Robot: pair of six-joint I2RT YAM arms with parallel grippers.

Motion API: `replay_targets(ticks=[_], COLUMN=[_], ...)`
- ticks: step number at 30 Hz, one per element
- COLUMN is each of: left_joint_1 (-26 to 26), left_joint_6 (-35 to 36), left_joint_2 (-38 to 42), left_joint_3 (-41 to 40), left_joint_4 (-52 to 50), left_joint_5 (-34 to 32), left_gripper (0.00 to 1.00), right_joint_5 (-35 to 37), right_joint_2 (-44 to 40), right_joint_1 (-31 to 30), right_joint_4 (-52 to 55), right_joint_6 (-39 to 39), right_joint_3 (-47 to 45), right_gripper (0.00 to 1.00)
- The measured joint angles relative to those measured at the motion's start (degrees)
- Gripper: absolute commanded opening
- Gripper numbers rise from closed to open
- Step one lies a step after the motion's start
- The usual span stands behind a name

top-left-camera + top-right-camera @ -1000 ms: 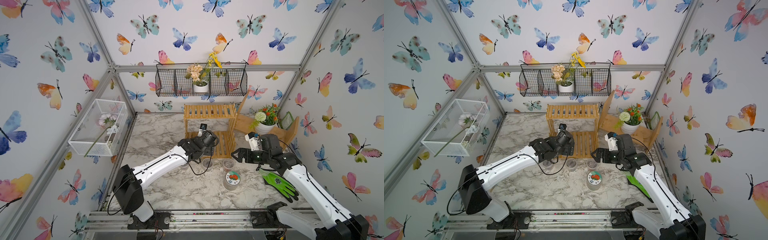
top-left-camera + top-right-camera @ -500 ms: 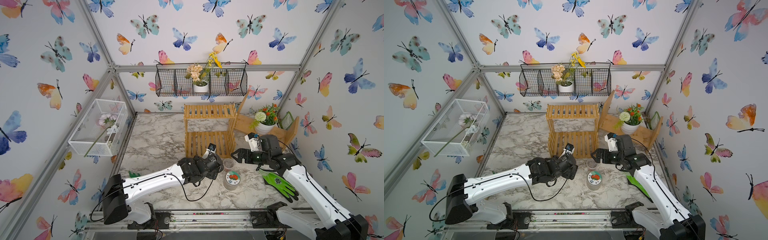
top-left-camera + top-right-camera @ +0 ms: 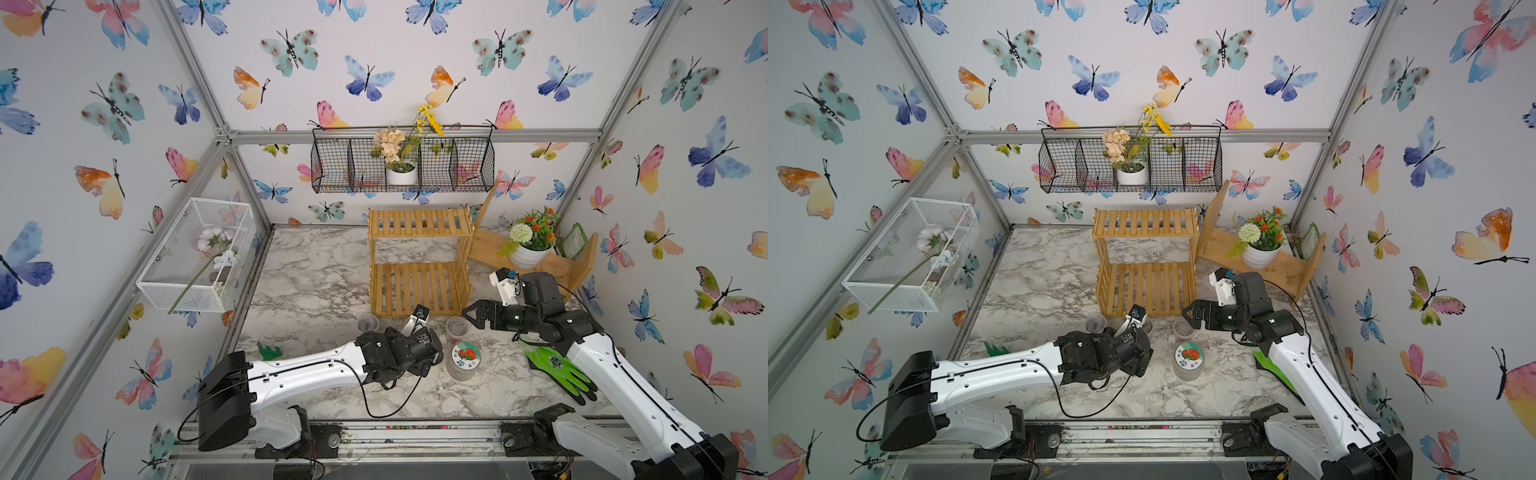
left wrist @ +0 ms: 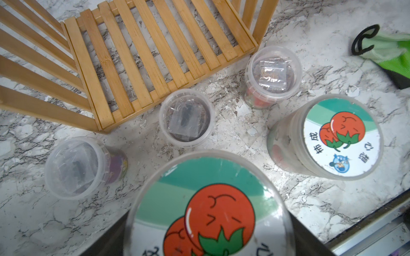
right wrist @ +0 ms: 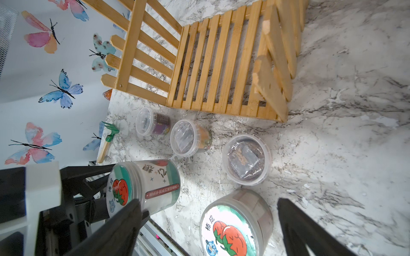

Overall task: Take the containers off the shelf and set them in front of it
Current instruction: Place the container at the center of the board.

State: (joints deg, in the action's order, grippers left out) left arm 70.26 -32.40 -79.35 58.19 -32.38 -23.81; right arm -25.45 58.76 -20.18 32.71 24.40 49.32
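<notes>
Item: held jar (image 5: 155, 184), clamped in my left gripper (image 3: 409, 353); right gripper (image 3: 469, 318) wide, empty. Hazard: set-down could clip the standing jar (image 3: 465, 357) or the middle cup (image 4: 186, 117).

The walls (image 3: 395, 54) carry white paper with coloured butterflies, framed by aluminium bars (image 3: 540, 135). The floor is a marble-look board (image 3: 316, 274). At 12 o'clock hangs a black wire basket (image 3: 340, 166) with a flower pot (image 3: 401, 175); at 9 o'clock, a white mesh box (image 3: 166, 266); at 2 o'clock, a plank shelf (image 3: 582, 266) with a second pot (image 3: 528, 258). The light is even.
</notes>
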Motion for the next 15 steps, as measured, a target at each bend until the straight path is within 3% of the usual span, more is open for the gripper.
replay_targets(ticks=[15], left_joint_1=[0.0], left_joint_6=[0.5], left_joint_2=[-2.5], left_joint_3=[-4.1], left_joint_4=[6.7], left_joint_5=[0.0], left_gripper=[0.71], right_joint_5=[0.0], right_joint_2=[-0.9], right_joint_1=[0.0], right_joint_4=[0.3], right_joint_6=[0.0], right_joint_3=[-0.7], right_gripper=[0.98])
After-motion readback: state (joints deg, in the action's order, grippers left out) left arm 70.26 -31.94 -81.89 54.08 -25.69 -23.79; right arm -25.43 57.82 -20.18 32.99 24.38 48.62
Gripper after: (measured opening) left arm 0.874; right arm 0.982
